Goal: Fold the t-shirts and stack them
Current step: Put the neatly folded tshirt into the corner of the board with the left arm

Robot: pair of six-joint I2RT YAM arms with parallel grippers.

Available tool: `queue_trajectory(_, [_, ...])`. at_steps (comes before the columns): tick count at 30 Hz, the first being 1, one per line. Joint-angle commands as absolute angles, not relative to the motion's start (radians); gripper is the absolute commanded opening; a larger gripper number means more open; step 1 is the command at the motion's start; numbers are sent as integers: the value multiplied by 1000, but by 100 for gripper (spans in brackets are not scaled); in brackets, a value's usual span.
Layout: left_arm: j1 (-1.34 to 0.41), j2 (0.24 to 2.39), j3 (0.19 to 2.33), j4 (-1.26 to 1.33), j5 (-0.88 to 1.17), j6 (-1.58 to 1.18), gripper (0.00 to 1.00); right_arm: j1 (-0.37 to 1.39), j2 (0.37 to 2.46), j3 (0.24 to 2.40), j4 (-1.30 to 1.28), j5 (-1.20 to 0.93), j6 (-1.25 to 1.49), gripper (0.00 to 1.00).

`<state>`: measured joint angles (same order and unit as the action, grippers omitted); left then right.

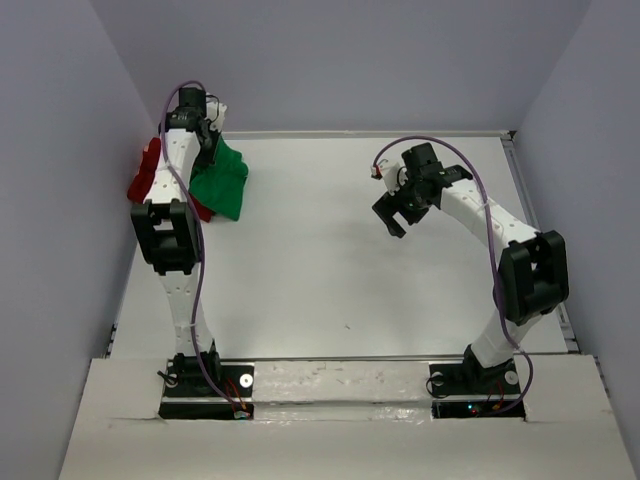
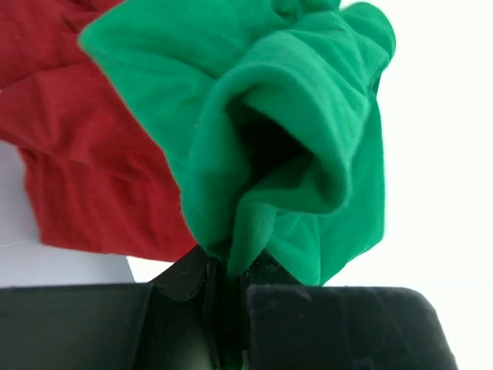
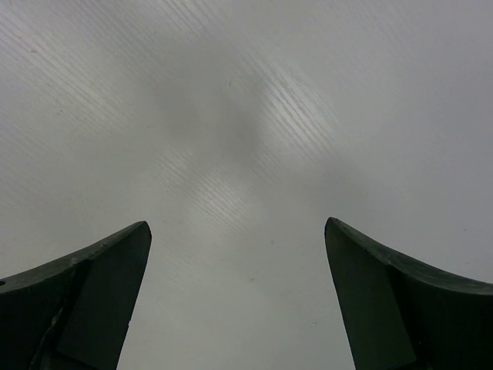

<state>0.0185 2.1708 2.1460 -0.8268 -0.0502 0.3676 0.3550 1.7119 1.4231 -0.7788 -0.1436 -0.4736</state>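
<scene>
The green t-shirt (image 1: 222,180) hangs bunched at the table's far left corner. My left gripper (image 1: 205,128) is shut on a fold of it. In the left wrist view the green t-shirt (image 2: 293,139) rises in folds from between the jaws of the left gripper (image 2: 229,270). The red t-shirt (image 1: 147,171) lies crumpled beside and partly under the green one, against the left wall; the wrist view shows this red t-shirt (image 2: 85,169) behind the green cloth. My right gripper (image 1: 398,208) hovers open over bare table at the right, and in its own wrist view the right gripper (image 3: 237,231) holds nothing.
The white table (image 1: 330,270) is boxed in by pale walls on the left, back and right. A raised rim (image 1: 515,170) runs along its right edge. Both arm bases (image 1: 205,385) stand at the near edge.
</scene>
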Motion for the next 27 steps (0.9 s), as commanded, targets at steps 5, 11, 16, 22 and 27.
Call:
queue_trajectory(5, [54, 2117, 2290, -893, -89, 448, 0, 353, 1740, 1459, -795, -147, -465, 100])
queue_trajectory(11, [100, 2126, 2292, -873, -92, 463, 0, 353, 1747, 1459, -801, -155, -465, 100])
queue_trajectory(16, [129, 2145, 2276, -856, -94, 472, 0, 353, 1749, 1453, -802, -146, -465, 100])
queue_trajectory(22, [138, 2137, 2275, -831, -121, 503, 0, 353, 1773, 1468, -813, -143, -462, 100])
queue_trajectory(27, [167, 2166, 2273, -808, -117, 512, 0, 353, 1786, 1477, -824, -143, -460, 100])
